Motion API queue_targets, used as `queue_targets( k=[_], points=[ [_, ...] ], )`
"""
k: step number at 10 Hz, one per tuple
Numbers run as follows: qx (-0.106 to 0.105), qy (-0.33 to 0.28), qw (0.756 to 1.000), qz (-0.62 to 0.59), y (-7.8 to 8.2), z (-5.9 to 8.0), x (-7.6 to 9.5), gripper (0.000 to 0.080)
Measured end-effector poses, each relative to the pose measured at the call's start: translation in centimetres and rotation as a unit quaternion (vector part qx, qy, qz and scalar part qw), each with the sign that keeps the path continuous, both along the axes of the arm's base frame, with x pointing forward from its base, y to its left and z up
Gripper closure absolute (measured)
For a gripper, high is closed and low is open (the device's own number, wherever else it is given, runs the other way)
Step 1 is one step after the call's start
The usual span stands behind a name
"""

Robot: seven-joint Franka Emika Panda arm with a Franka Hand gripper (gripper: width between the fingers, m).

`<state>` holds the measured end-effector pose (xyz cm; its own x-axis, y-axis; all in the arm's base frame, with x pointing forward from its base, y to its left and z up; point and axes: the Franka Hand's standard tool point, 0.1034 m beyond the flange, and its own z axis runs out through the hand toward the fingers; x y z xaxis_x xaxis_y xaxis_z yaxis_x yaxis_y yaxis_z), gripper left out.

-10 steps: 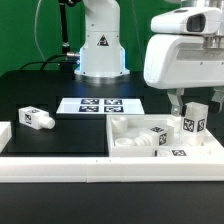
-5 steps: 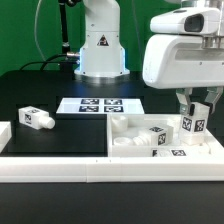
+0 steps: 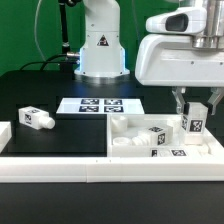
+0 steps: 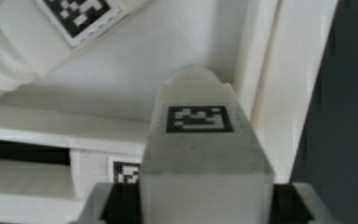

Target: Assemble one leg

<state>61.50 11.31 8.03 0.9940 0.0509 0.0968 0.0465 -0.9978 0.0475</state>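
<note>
My gripper [image 3: 195, 104] is shut on a white leg [image 3: 195, 119] with a black-and-white tag, held upright over the right end of the large white tray-shaped part [image 3: 120, 127]. In the wrist view the held leg [image 4: 202, 140] fills the middle, its tag facing the camera, with dark fingers [image 4: 108, 205] on both sides. Another leg [image 3: 158, 136] lies inside the tray beside the held one. A third leg [image 3: 35, 118] lies on the black table at the exterior view's left.
The marker board [image 3: 100, 105] lies flat in front of the robot base [image 3: 101, 45]. A white block [image 3: 5, 135] sits at the exterior view's far left edge. A long white rail [image 3: 60, 170] runs along the front.
The arm has turned the gripper slightly in place. The other parts have not moved.
</note>
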Motion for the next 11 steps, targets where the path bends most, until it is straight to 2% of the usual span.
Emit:
queue_targets(
  k=[2, 4, 5, 7, 11],
  points=[
    [0.025, -0.004, 0.989, -0.144, -0.23, -0.08, 0.07, 0.0511],
    [0.042, -0.006, 0.959, -0.279, -0.22, -0.11, 0.05, 0.0511],
    [0.049, -0.008, 0.950, -0.309, -0.31, -0.14, 0.08, 0.0511],
    [0.057, -0.007, 0.914, -0.401, -0.40, -0.12, 0.02, 0.0511],
    [0.065, -0.002, 0.862, -0.502, -0.40, -0.14, -0.11, 0.0511]
  ],
)
